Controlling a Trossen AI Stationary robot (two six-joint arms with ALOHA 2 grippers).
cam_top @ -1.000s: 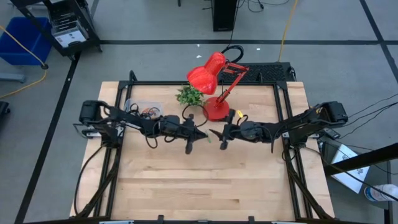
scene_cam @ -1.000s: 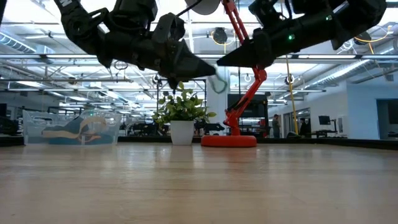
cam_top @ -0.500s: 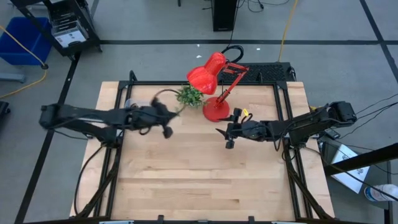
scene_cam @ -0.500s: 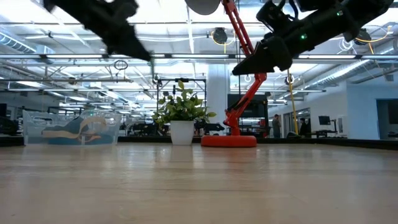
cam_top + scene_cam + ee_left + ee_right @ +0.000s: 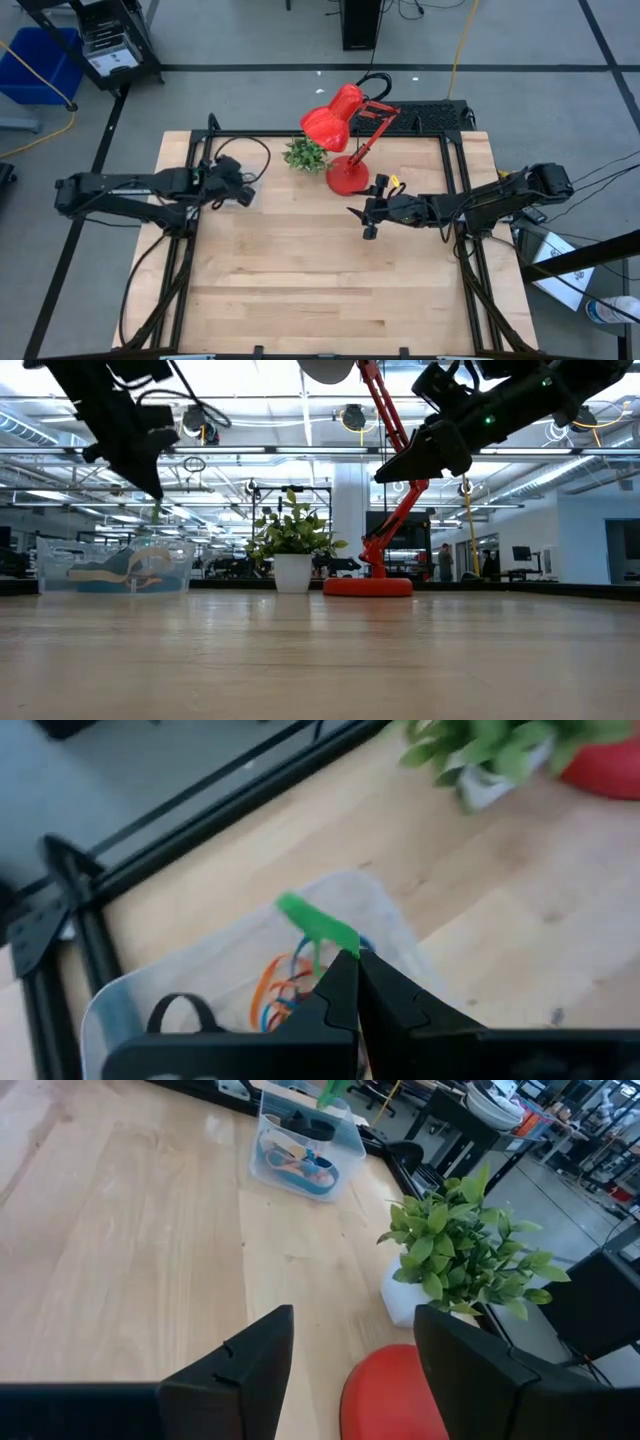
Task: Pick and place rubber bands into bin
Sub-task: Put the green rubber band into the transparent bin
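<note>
My left gripper is shut on a green rubber band and hangs above the clear plastic bin at the table's far left. The bin stands on the table and holds orange, blue and black rubber bands. It also shows in the right wrist view. In the high view my left gripper covers most of it. My right gripper is open and empty, above the table's middle right, in front of the red lamp's base. My left gripper pinches one end of the green rubber band between its two shut fingertips. The rest of the band sticks out past the fingertips. It is lifted clear, above the bin's open top.
A red desk lamp and a small potted plant stand at the table's far middle, to the right of the bin. Black frame rails run along the table's sides. A large blue tub stands on the floor far left.
My left gripper has swung from the table's middle toward the far left, carrying the green band, and now hangs over the bin. My right gripper has drawn back a little toward the table's right edge and then kept still.
</note>
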